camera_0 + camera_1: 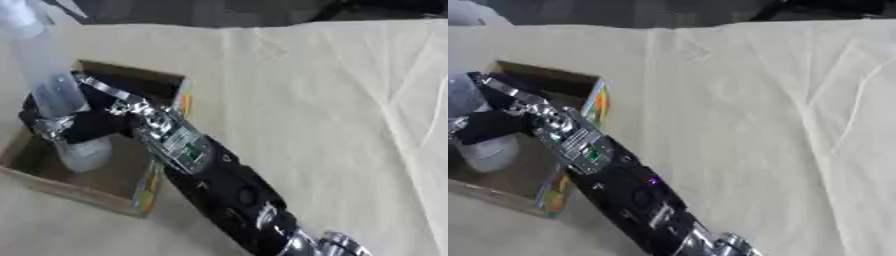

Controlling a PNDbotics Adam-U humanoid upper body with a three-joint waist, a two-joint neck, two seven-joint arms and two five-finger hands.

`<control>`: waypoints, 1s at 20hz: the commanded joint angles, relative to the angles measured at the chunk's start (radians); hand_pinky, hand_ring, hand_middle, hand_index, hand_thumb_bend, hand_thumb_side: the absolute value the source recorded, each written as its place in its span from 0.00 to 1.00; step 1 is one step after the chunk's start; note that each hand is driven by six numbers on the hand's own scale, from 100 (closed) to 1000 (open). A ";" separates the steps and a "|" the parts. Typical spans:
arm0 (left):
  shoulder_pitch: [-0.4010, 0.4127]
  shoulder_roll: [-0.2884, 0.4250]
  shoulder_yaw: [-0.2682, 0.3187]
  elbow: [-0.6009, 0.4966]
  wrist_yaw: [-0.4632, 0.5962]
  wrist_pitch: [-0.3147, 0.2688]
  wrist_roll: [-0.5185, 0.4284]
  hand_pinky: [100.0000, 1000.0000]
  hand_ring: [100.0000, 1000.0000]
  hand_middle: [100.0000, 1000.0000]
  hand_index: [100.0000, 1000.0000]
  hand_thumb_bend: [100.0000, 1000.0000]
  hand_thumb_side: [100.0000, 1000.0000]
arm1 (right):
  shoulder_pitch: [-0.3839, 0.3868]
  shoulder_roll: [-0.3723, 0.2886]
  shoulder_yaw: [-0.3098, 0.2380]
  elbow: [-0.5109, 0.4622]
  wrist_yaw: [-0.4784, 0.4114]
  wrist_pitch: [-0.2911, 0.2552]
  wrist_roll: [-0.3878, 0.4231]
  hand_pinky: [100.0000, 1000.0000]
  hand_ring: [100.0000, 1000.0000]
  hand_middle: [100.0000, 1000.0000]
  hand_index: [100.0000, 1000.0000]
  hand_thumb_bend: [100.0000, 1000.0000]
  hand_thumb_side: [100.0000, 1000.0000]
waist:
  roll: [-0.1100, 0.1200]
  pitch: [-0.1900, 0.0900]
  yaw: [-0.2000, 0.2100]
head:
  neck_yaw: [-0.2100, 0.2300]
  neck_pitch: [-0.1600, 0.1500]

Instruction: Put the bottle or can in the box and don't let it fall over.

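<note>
- Far left: clear bottle (54, 95) standing tall, base down within the outline of the open cardboard box (131, 192), near the box's left side; seems to lean slightly, top out past the upper left corner of view.
- Bottle base (83, 152): height over the box floor, or contact with it, not discernible.
- Right hand (66, 125) reaching to the box, fingers (48, 131) curled round the bottle's lower body; held, not released.
- Box sitting on the cloth-covered table (332, 125), colourful printed strip along its right wall.
- Right forearm (223, 190) running diagonally from lower right up to the box, black with silver parts.
- Left hand absent from both views.
- Step in hand, as judged: final lowering and placing of the bottle in the box.
- Next move probably calls for settling the base flat, bringing the bottle upright, then opening the fingers slowly and lifting clear without brushing it.
</note>
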 commanded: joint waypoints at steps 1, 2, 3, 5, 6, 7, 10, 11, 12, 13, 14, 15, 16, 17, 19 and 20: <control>-0.004 0.019 0.013 -0.011 -0.001 -0.002 0.001 0.75 0.81 0.70 0.79 0.72 0.55 | -0.013 0.007 -0.010 0.004 0.013 -0.015 0.005 0.69 0.28 0.13 0.20 0.00 0.00 | 0.006 -0.014 0.003 | -0.001 -0.014; -0.003 0.018 0.014 -0.011 -0.001 -0.003 0.001 0.75 0.81 0.70 0.79 0.72 0.55 | -0.012 0.006 -0.011 0.009 0.018 -0.012 0.004 0.70 0.32 0.18 0.25 0.00 0.00 | 0.006 -0.014 0.003 | -0.001 -0.014; -0.002 0.019 0.014 -0.010 -0.001 -0.003 0.002 0.75 0.81 0.70 0.79 0.72 0.55 | -0.012 0.005 -0.009 0.009 0.023 -0.010 0.011 0.75 0.55 0.41 0.51 0.00 0.00 | 0.006 -0.014 0.002 | -0.001 -0.013; -0.001 0.020 0.016 -0.010 -0.002 -0.003 0.003 0.75 0.81 0.69 0.79 0.72 0.55 | -0.013 0.001 -0.009 0.005 0.042 -0.010 0.036 0.82 0.77 0.64 0.76 0.33 0.00 | 0.006 -0.015 0.000 | 0.001 -0.012; -0.001 0.020 0.016 -0.010 -0.002 -0.004 0.003 0.75 0.81 0.69 0.79 0.72 0.55 | -0.014 -0.001 -0.012 0.003 0.057 -0.006 0.039 0.83 0.78 0.65 0.77 0.34 0.00 | 0.006 -0.015 -0.002 | 0.002 -0.012; 0.000 0.020 0.016 -0.010 -0.002 -0.004 0.004 0.75 0.81 0.69 0.79 0.72 0.55 | -0.013 -0.003 -0.016 0.005 0.074 0.000 0.037 0.85 0.83 0.70 0.82 0.36 0.00 | 0.006 -0.016 -0.003 | 0.003 -0.011; 0.003 0.021 0.017 -0.010 -0.003 -0.004 0.004 0.75 0.81 0.69 0.79 0.72 0.55 | -0.013 -0.006 -0.025 0.011 0.120 0.027 0.016 0.86 0.85 0.72 0.84 0.35 0.03 | 0.006 -0.018 -0.008 | 0.007 -0.010; 0.003 0.022 0.018 -0.009 -0.003 -0.004 0.004 0.75 0.81 0.69 0.79 0.72 0.55 | -0.012 -0.007 -0.026 0.011 0.134 0.033 0.009 0.86 0.86 0.73 0.85 0.34 0.05 | 0.006 -0.018 -0.009 | 0.008 -0.010; 0.004 0.022 0.018 -0.009 -0.004 -0.004 0.004 0.75 0.81 0.69 0.79 0.72 0.55 | -0.012 -0.007 -0.029 0.010 0.142 0.038 0.003 0.87 0.86 0.73 0.86 0.34 0.06 | 0.006 -0.019 -0.011 | 0.009 -0.009; 0.005 0.023 0.019 -0.009 -0.004 -0.004 0.005 0.75 0.81 0.69 0.79 0.72 0.55 | -0.012 -0.007 -0.031 0.009 0.146 0.042 -0.003 0.87 0.87 0.73 0.86 0.32 0.09 | 0.007 -0.019 -0.012 | 0.011 -0.008; 0.005 0.024 0.019 -0.009 -0.004 -0.005 0.005 0.75 0.81 0.69 0.79 0.72 0.55 | -0.012 -0.009 -0.034 0.008 0.147 0.047 -0.010 0.87 0.87 0.74 0.87 0.33 0.09 | 0.007 -0.020 -0.014 | 0.012 -0.008; 0.006 0.024 0.020 -0.009 -0.004 -0.005 0.006 0.75 0.81 0.69 0.79 0.72 0.55 | -0.012 -0.010 -0.035 0.007 0.147 0.052 -0.015 0.88 0.88 0.74 0.87 0.32 0.10 | 0.008 -0.020 -0.016 | 0.013 -0.007; 0.007 0.025 0.020 -0.009 -0.004 -0.005 0.006 0.75 0.81 0.69 0.79 0.72 0.55 | -0.012 -0.011 -0.036 0.006 0.146 0.056 -0.017 0.88 0.88 0.74 0.87 0.32 0.11 | 0.008 -0.021 -0.018 | 0.014 -0.007; 0.008 0.025 0.020 -0.009 -0.004 -0.005 0.007 0.75 0.81 0.69 0.79 0.72 0.55 | -0.012 -0.013 -0.037 0.004 0.145 0.060 -0.018 0.88 0.88 0.74 0.87 0.32 0.10 | 0.009 -0.021 -0.020 | 0.016 -0.006; 0.009 0.026 0.021 -0.009 -0.005 -0.005 0.007 0.75 0.81 0.69 0.79 0.72 0.55 | -0.010 -0.018 -0.038 0.000 0.143 0.067 -0.022 0.88 0.88 0.74 0.87 0.32 0.10 | 0.010 -0.022 -0.024 | 0.019 -0.005; 0.010 0.027 0.021 -0.009 -0.005 -0.006 0.007 0.75 0.81 0.69 0.79 0.72 0.55 | -0.008 -0.021 -0.039 -0.002 0.142 0.070 -0.022 0.88 0.88 0.74 0.87 0.32 0.10 | 0.011 -0.023 -0.027 | 0.022 -0.004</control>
